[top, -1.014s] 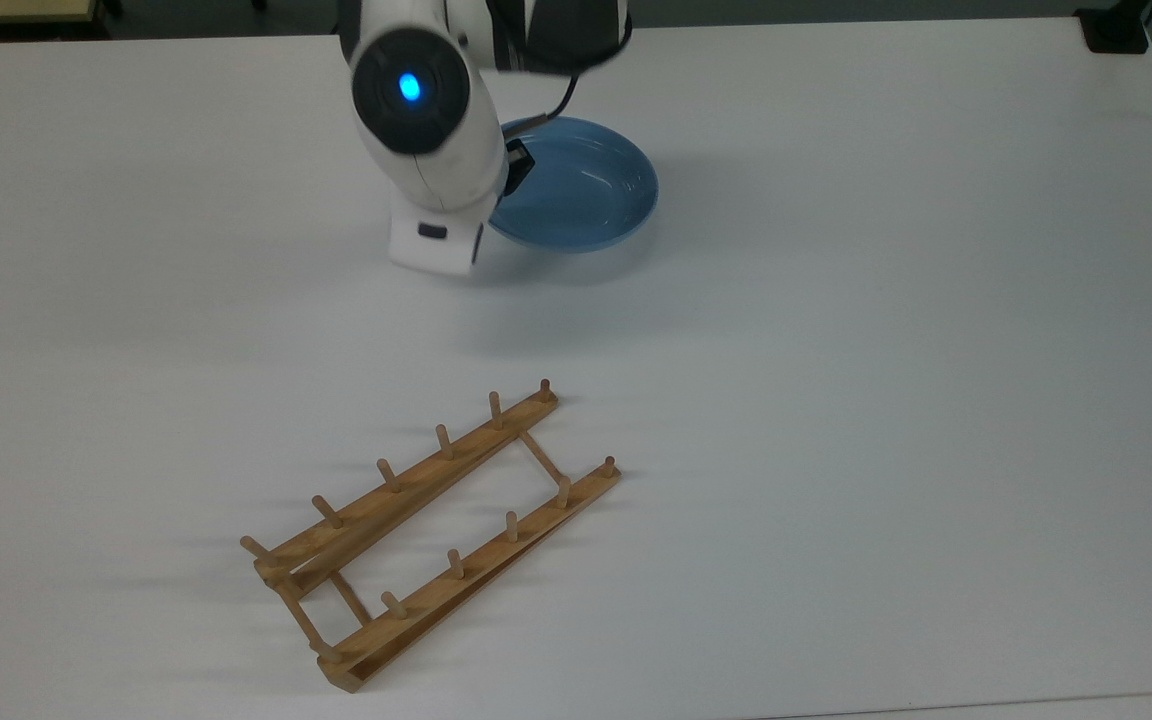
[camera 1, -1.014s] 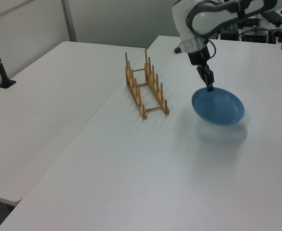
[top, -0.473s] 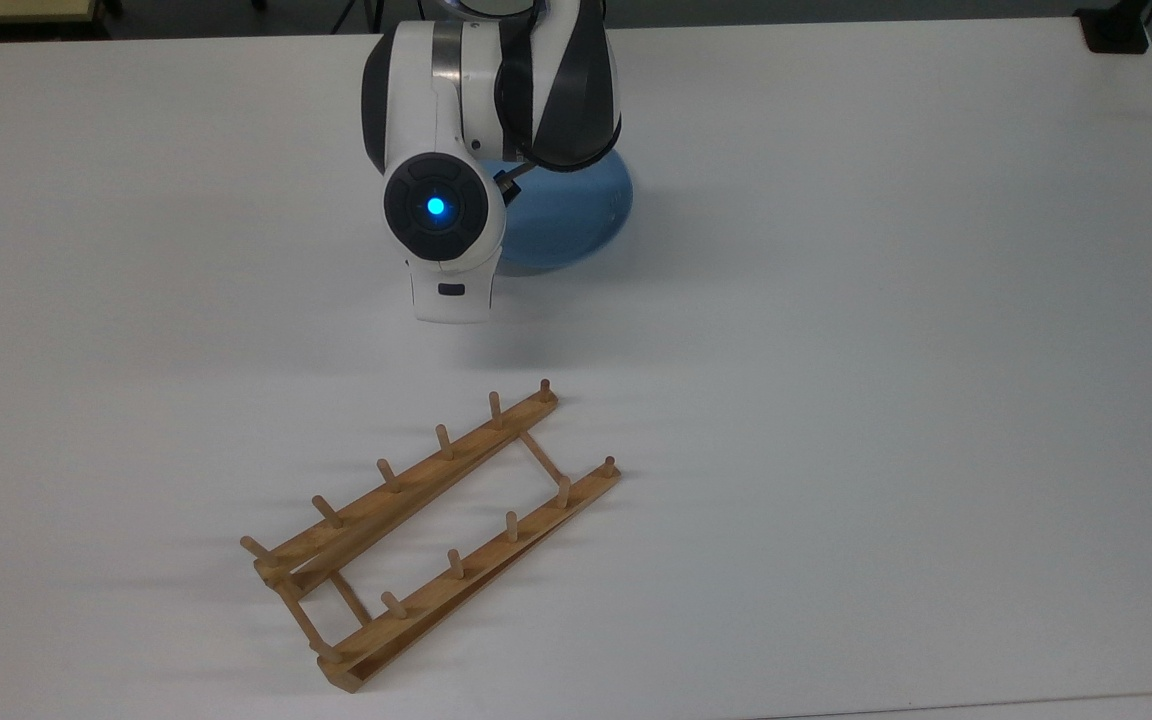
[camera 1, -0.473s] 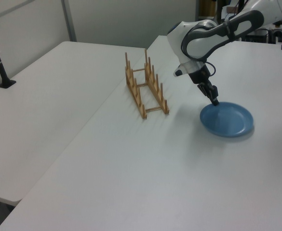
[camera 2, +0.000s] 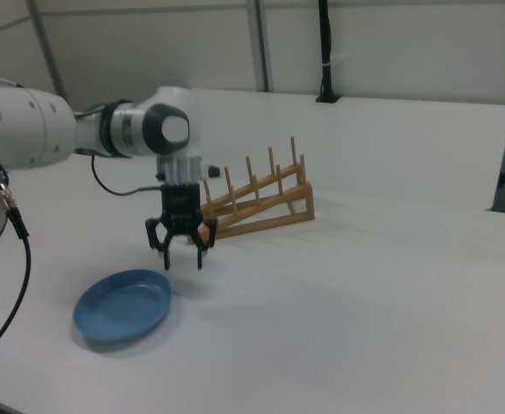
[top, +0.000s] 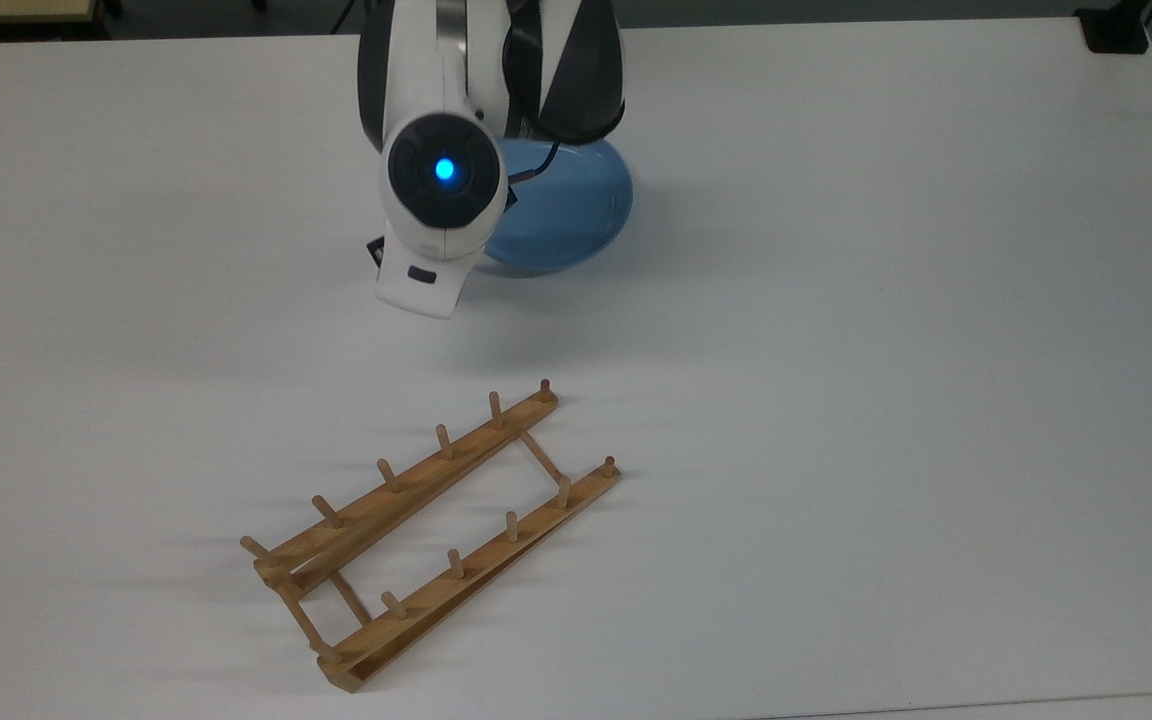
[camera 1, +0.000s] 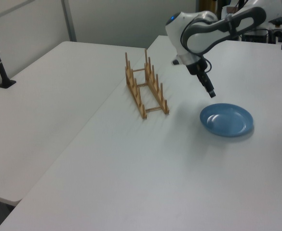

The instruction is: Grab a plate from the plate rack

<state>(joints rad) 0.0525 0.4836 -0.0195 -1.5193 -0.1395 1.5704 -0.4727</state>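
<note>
Plate down on the surface, rack bare, fingers spread above

Plate (camera 2: 123, 304) lies flat on the white surface (top: 886, 400), rim up and bottom down, so it rests steady with nothing propping it. It sits well apart from the plate rack (top: 431, 530), whose pegs hold nothing, so the task's lift out of the rack looks, by my judgement, already done and the plate set aside.

In the right view the gripper (camera 2: 181, 255) hangs just above the surface, beside the plate's rim on the rack side, and it touches neither. Its fingers (camera 2: 160, 252) are spread, with nothing between them, pointing down at a slant. That downward pose suits a pinch on a rim from above, and the open spread fits a plate let go to lie on its own.

In the left view the gripper (camera 1: 211, 93) is above the plate (camera 1: 226, 120), toward the left view's left edge of it, with clear air under the tips. In the top view the arm covers part of the plate (top: 576, 210), and the rack lies near the bottom, slanted, both peg rails raised at one end.

The rack's peg rails slope up toward one end, and their leaning pegs are for holding plates on edge; the shallow plate, by contrast, is stable only lying flat out here. Little seems left beyond the arm clearing away.
</note>
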